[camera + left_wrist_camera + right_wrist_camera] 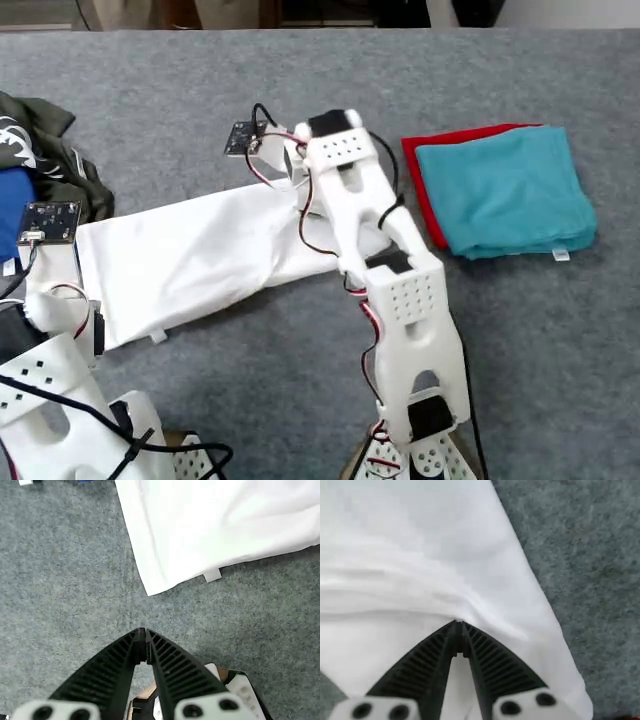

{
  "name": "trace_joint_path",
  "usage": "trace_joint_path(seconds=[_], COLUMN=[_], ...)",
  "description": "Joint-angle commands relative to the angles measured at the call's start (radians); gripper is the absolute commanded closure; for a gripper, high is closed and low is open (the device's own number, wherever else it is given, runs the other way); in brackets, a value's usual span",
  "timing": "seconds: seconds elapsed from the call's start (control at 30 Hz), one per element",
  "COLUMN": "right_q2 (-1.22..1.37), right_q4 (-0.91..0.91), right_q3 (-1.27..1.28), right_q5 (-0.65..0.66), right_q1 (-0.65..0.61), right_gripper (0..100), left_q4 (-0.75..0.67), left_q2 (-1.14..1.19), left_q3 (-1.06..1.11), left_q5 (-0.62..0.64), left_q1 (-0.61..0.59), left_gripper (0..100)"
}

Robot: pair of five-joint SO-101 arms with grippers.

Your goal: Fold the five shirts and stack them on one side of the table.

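A white shirt point(200, 255) lies folded into a long strip across the middle of the grey table. My right gripper point(457, 626) is inside the shirt's far edge, near its right end, fingers shut and pinching the white cloth point(420, 565). In the high view that gripper point(278, 168) sits over the strip. My left gripper point(141, 631) is shut and holds nothing. It hovers over bare table just short of the shirt's near left corner point(150, 591). A folded teal shirt point(500, 190) rests on a folded red shirt point(425, 150) at the right.
A dark green shirt point(40, 150) and a blue one point(15, 210) are heaped at the left edge. A small tag point(212, 575) sticks out of the white shirt's near hem. Open grey table lies along the far side and at the near right.
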Motion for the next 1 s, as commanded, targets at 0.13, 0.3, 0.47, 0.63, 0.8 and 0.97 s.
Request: trace_joint_path(seconds=[0.13,0.3,0.47,0.63,0.8,0.97], right_q2=[-0.041,-0.125,-0.242,-0.400,-0.572,-0.733], right_q4=[0.141,0.339,0.422,0.422,0.419,0.416], right_q3=[-0.119,-0.294,-0.389,-0.286,-0.061,0.116], right_q5=[-0.035,-0.037,-0.049,-0.046,0.029,0.112], right_q1=[-0.010,0.005,0.096,0.229,0.331,0.357], right_gripper=[99.3,99.3,99.3,99.3,99.3,99.3], left_q4=[-0.003,-0.002,-0.003,-0.003,-0.003,-0.003], left_q2=[0.005,0.005,0.111,0.438,0.832,1.138], left_q3=[-0.032,-0.035,-0.107,-0.304,-0.493,-0.704], left_q5=[0.003,0.021,0.144,0.262,0.292,0.275], left_q1=[-0.006,-0.006,-0.005,-0.005,-0.008,-0.072], left_gripper=[98,98,94,89,84,83])
